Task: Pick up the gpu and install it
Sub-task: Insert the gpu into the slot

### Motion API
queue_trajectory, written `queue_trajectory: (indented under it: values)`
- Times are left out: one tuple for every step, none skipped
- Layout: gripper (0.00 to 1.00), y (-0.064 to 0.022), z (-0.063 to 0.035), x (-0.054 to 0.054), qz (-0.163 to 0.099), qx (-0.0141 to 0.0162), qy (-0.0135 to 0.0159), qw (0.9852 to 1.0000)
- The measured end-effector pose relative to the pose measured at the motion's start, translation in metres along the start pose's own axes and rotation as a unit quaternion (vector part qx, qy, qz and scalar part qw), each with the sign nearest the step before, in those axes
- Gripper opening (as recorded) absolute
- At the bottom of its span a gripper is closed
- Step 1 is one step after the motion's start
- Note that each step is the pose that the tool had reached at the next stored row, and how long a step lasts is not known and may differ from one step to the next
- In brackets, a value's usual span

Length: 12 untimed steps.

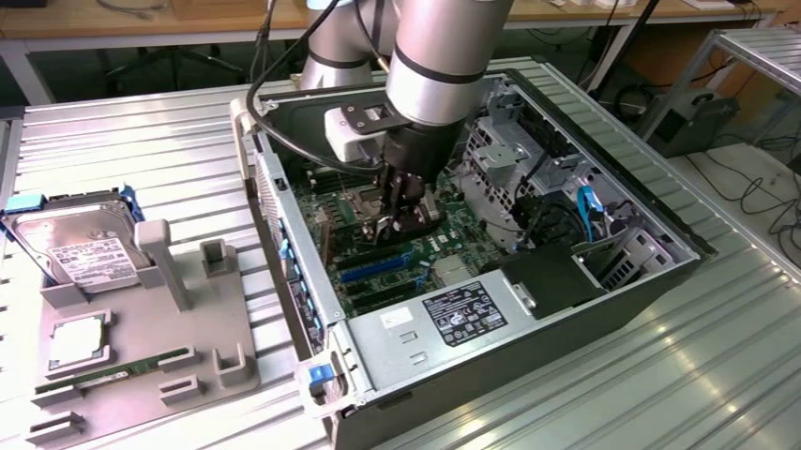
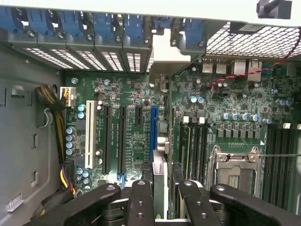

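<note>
**Seating the gpu inside the case**

I see the open computer case [image 1: 501,281] on the desk [image 1: 150,141]. My tool [image 1: 403,223] pinches the gpu [image 2: 160,188] edge-on over the motherboard [image 2: 141,122]. Judging so, insertion demands exact alignment with the blue slot [image 2: 153,132], at twelve o'clock from the card.

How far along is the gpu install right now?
Pickup looks done: the pincer grips the thin dark gpu card edge-on inside the open black computer case. In hand: the card hangs over the green motherboard, close to the long blue slot. Left: seating it; it does not look pressed home.
</note>
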<state>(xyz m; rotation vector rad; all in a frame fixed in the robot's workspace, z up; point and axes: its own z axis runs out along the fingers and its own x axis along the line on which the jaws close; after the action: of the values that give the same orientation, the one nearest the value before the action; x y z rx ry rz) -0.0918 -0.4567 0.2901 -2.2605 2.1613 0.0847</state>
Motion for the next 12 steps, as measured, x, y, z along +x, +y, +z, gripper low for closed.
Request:
queue_trajectory:
  values:
    - [0.26, 0.0007, 0.0003, 0.0000, 0.000, 0.0000, 0.0000, 1.0000]
    - [0.26, 0.0014, 0.0007, 0.0000, 0.000, 0.0000, 0.0000, 1.0000]
    - [0.26, 0.0022, 0.0012, -0.0001, 0.000, 0.0000, 0.0000, 1.0000]
    - [0.26, 0.0029, 0.0016, -0.0001, 0.000, 0.0000, 0.0000, 1.0000]
    - [0.26, 0.0038, 0.0023, -0.0001, 0.000, 0.0000, 0.0000, 1.0000]
    - [0.26, 0.0046, 0.0027, -0.0001, 0.000, 0.0000, 0.0000, 1.0000]
    - [0.26, 0.0059, 0.0036, -0.0001, 0.000, 0.0000, 0.0000, 1.0000]
    - [0.26, 0.0072, 0.0047, -0.0001, 0.000, 0.0000, 0.0002, 1.0000]
    - [0.26, 0.0079, 0.0053, -0.0001, 0.000, 0.0000, 0.0011, 1.0000]
    - [0.26, 0.0084, 0.0058, -0.0001, 0.000, -0.0002, 0.0030, 1.0000]
    - [0.26, 0.0087, 0.0063, -0.0001, 0.000, -0.0003, 0.0049, 1.0000]
    - [0.26, 0.0092, 0.0068, -0.0001, 0.000, -0.0003, 0.0068, 1.0000]
